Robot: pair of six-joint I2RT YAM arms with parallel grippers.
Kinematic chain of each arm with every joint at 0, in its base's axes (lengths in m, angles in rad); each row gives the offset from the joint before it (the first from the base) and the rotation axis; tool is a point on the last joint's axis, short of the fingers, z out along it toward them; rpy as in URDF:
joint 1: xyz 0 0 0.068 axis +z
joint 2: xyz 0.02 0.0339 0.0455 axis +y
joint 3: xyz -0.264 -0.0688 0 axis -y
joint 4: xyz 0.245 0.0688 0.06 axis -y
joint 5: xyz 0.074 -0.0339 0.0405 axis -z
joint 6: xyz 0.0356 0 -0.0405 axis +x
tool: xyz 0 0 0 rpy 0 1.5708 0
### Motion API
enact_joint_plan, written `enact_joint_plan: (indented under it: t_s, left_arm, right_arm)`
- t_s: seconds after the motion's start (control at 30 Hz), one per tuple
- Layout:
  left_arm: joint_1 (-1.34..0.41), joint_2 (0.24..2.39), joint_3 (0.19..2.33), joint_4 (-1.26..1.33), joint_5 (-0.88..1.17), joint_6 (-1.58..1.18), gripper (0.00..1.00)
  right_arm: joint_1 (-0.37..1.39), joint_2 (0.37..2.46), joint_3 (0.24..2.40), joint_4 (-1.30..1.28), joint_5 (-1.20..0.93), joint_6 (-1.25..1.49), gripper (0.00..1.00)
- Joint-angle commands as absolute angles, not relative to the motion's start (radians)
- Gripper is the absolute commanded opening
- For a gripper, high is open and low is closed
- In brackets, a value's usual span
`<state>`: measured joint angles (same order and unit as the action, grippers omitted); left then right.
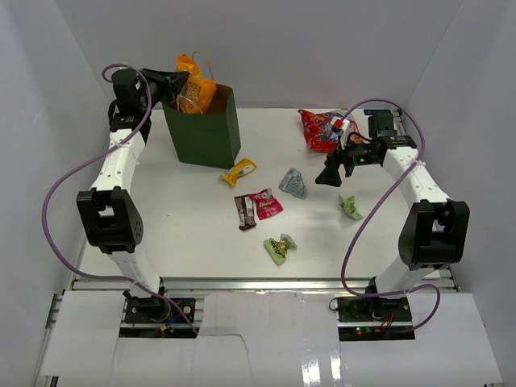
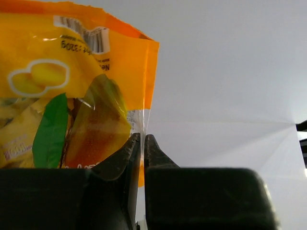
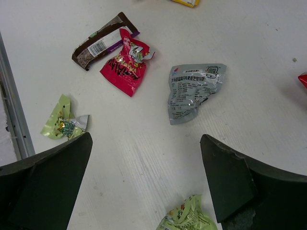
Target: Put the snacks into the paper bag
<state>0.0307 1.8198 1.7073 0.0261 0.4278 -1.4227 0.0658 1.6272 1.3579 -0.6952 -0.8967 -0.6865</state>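
My left gripper (image 1: 181,85) (image 2: 142,139) is shut on the edge of the orange packet (image 1: 196,90) (image 2: 62,96), which hangs over the open top of the dark green paper bag (image 1: 205,133). My right gripper (image 1: 332,173) (image 3: 146,143) is open above the table with nothing between its fingers. The silver-grey packet (image 1: 293,183) (image 3: 192,91) lies just ahead of it. A light green packet (image 1: 350,207) (image 3: 189,218) lies under it. The pink (image 1: 265,203) (image 3: 125,67), brown (image 1: 245,212) (image 3: 100,42) and yellow (image 1: 239,172) packets lie mid-table. The large red bag (image 1: 320,129) is beside the right arm.
Another light green packet (image 1: 279,247) (image 3: 62,123) lies near the table's front edge, close to the metal rail (image 3: 14,115). White walls enclose the table on three sides. The right arm's purple cable (image 1: 355,242) loops over the table's right front.
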Motion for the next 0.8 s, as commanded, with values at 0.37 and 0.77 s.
enact_joint_plan:
  t_s: [0.37, 0.77]
  left_arm:
    - [0.029, 1.621, 1.632, 0.133, 0.442, -1.393, 0.57]
    - [0.069, 1.583, 1.722, 0.005, 0.465, -1.133, 0.73]
  right_arm:
    - [0.064, 1.655, 1.405, -0.666, -0.911, -0.643, 1.00]
    - [0.087, 1.798, 1.612, -0.549, -0.444, -0.364, 0.92]
